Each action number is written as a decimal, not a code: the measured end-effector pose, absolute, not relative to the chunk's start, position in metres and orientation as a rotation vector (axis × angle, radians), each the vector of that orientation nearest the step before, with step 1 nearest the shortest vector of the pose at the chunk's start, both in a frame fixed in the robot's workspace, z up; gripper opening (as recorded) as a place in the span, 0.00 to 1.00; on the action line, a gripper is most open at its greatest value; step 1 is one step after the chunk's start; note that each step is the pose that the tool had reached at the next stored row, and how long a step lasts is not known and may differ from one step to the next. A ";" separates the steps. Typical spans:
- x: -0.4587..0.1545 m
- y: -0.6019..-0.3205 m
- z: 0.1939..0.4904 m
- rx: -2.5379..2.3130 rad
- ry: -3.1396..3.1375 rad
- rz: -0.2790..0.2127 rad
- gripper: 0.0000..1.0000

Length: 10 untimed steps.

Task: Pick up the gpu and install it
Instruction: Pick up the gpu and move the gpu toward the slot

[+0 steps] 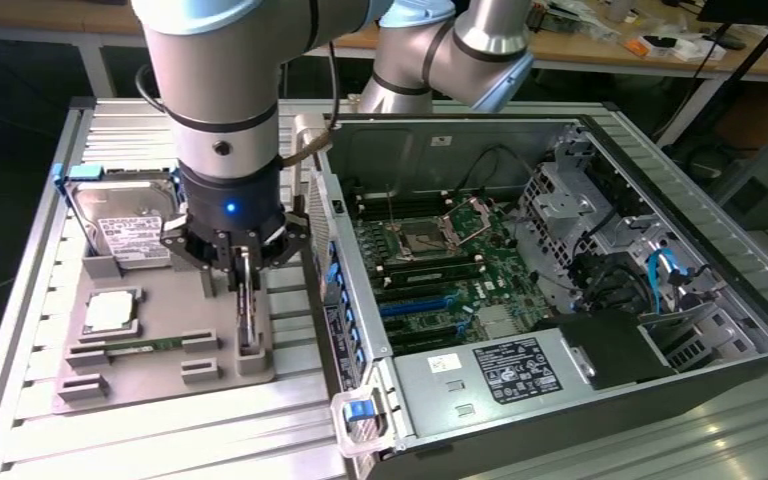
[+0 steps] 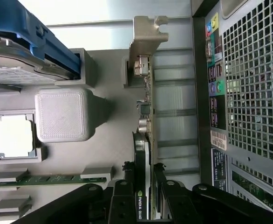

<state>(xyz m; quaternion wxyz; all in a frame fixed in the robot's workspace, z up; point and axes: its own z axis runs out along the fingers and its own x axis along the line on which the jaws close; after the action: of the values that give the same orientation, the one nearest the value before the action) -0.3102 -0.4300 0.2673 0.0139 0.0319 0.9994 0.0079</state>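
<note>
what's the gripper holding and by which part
The gpu: the fingers pinch its upper edge from both sides, away from the bracket end.

Exterior cam sits high and well back, angled down over the flat grey plastic fixture plate [image 1: 177, 315] and the open metal computer case [image 1: 424, 150] beside it, wrist cam hangs close above that plate looking straight down past the black gripper [image 2: 143, 167], both share plate and case wall.

Item: gpu [image 1: 247, 320], thin dark card, silver bracket [image 2: 143, 37] at one end.
Pose: you'll find it standing on edge.
Place: slot in gray tray [image 1: 171, 322].
</note>
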 end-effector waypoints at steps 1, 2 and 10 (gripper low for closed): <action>-0.310 -0.430 0.272 0.099 3.111 0.025 0.27; -0.310 -0.429 0.277 0.100 3.111 0.025 0.27; -0.310 -0.428 0.303 0.099 3.106 0.025 0.27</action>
<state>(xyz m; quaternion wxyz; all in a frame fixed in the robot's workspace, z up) -0.3102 -0.4280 0.3026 0.0169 0.0319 0.9993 0.0080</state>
